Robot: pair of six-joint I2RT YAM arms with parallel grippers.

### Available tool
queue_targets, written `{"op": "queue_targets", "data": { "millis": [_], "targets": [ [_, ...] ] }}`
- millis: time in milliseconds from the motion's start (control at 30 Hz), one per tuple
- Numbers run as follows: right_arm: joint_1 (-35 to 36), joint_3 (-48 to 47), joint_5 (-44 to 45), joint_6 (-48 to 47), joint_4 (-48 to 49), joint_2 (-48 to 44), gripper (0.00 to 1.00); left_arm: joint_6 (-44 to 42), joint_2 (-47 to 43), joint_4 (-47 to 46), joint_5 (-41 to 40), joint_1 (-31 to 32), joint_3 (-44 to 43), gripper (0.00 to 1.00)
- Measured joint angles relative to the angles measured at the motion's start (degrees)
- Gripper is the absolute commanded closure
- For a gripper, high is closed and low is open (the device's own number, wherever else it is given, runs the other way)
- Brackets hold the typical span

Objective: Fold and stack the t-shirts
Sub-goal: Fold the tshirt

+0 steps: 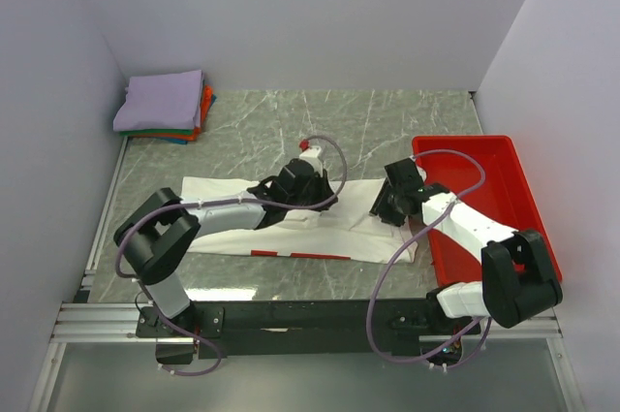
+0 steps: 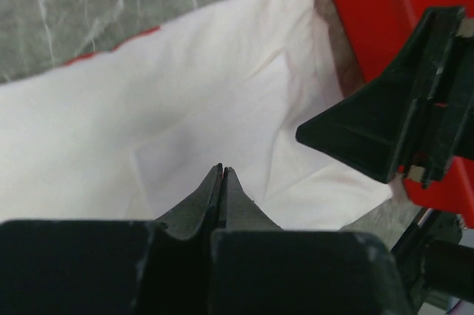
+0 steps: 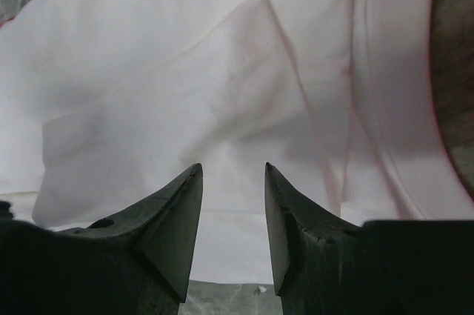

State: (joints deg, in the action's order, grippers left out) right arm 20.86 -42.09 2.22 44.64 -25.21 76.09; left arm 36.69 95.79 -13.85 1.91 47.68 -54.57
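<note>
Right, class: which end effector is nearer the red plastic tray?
Right. The right end effector is over the white cloth t-shirt beside the red plastic tray; the left end effector is farther off, mid-shirt.

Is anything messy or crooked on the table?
Only the white t-shirt looks untidy: it lies creased across the middle of the table, with a skewed fold on top and its right corner close beside the red tray. The folded stack in the far left corner looks tidy.

The white tee (image 1: 334,233) lies flat and partly folded, just left of the red tray (image 1: 484,155). The folded tees (image 1: 160,102), purple on top, sit stacked far left of it.
</note>
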Motion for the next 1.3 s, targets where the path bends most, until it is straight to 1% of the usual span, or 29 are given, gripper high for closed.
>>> {"op": "queue_targets", "data": {
  "millis": [100, 300, 467, 533, 600, 633, 667, 733, 767, 800, 867, 933, 1033, 1067, 1167, 1300],
  "targets": [
    [0.0, 2.0, -1.2, 0.7, 1.5, 0.0, 0.54, 0.5, 2.6, -1.0, 0.7, 0.7, 1.8, 0.99],
    [0.0, 6.3, -2.0, 1.5, 3.8, -0.2, 0.54, 2.2, 4.5, -2.9, 1.2, 0.7, 9.3, 0.99],
    [0.0, 7.3, -2.3, 1.9, 4.9, -1.1, 0.54, 3.2, 3.9, -6.1, 1.1, 0.8, 11.5, 0.99],
    [-0.2, 7.6, -2.5, 2.0, 5.1, -1.4, 0.54, 3.2, 3.3, -5.9, 0.8, 0.8, 11.8, 0.99],
    [-0.2, 7.7, -2.6, 2.0, 5.0, -1.8, 0.54, 3.2, 2.5, -4.9, 0.6, 0.8, 11.8, 0.97],
    [-0.3, 7.7, -2.6, 2.0, 4.8, -2.0, 0.54, 3.2, 1.9, -4.0, 0.2, 0.8, 11.8, 0.95],
    [-0.3, 7.7, -2.6, 1.9, 4.5, -2.4, 0.54, 3.1, 0.9, -3.0, 0.0, 0.8, 11.8, 0.86],
    [-0.4, 7.7, -2.3, 1.7, 3.4, -3.5, 0.54, 3.1, -1.4, -0.7, -0.8, 0.8, 11.8, 0.81],
    [-0.4, 7.7, -2.1, 1.6, 2.7, -4.3, 0.54, 3.2, -3.1, 0.5, -1.8, 0.8, 11.8, 0.74],
    [-0.3, 7.6, -1.7, 1.5, 1.9, -5.2, 0.53, 3.0, -4.6, 1.5, -2.4, 0.8, 11.8, 0.7],
    [0.5, 7.0, -0.1, 1.3, 0.0, -7.0, 0.53, 3.4, -7.9, 3.7, -4.4, 0.8, 11.7, 0.65],
    [2.3, 5.7, 1.3, 1.2, -1.4, -8.0, 0.53, 3.9, -10.7, 5.7, -6.2, 0.7, 11.7, 0.65],
    [5.5, 2.8, 2.3, 1.3, -2.2, -7.6, 0.53, 5.5, -13.5, 8.9, -8.6, 0.2, 11.7, 0.71],
    [6.4, 1.7, 2.6, 1.4, -2.3, -7.1, 0.53, 6.3, -14.1, 9.8, -9.4, 0.0, 11.9, 0.75],
    [8.5, -0.6, 2.9, 1.7, -1.3, -3.7, 0.53, 8.7, -16.3, 12.6, -12.5, -0.8, 14.6, 0.79],
    [9.2, -2.0, 2.7, 2.0, 0.3, 3.6, 0.53, 11.3, -18.3, 16.2, -16.5, -1.2, 19.8, 0.83]
  ]
}}
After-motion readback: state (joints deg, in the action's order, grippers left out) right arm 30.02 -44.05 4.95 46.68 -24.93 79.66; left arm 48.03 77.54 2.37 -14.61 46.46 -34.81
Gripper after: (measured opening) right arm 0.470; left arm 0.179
